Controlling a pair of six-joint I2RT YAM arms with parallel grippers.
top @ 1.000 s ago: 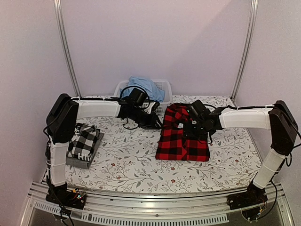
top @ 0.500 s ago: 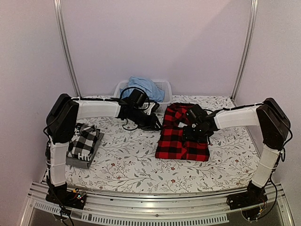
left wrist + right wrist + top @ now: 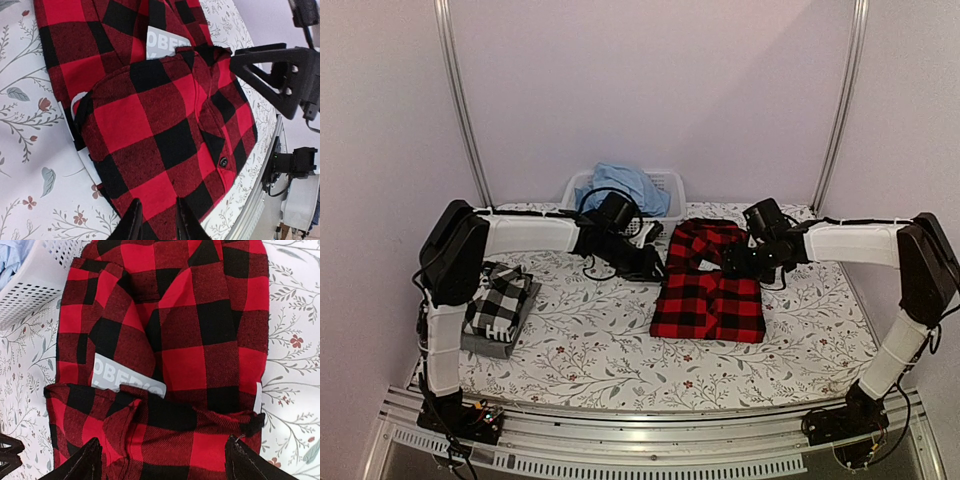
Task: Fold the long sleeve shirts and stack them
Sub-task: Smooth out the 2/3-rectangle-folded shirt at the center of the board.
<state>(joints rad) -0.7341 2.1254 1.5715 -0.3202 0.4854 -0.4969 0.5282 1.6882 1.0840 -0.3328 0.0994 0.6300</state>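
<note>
Red-and-black flannel [image 3: 708,298] lies folded into a rough rectangle on the floral desk [image 3: 600,350], right of centre, its far end just in front of the white basket [image 3: 665,185]. The basket has blue cloth [image 3: 625,183] heaped in it. From the left wrist cam I see the left jaws almost together at the flannel's left edge, both fingers [image 3: 134,225] narrow with check cloth visible below between them, so I read that as hovering above the shirt with nothing held. The right jaws are spread wide over the far part of the flannel. Their fingers [image 3: 92,460] sit at either side of the wrist view with nothing held between, and I can't tell whether the tips touch the cloth. A grey label [image 3: 125,377] with white letters shows inside the collar area, partly tucked under a fold. One dark button [image 3: 223,161] shows near the edge. At far left on the desk, the black-and-white check shirt [image 3: 500,298] is folded and stacked on the dark grey shirt [image 3: 485,343], well apart from the flannel.
</note>
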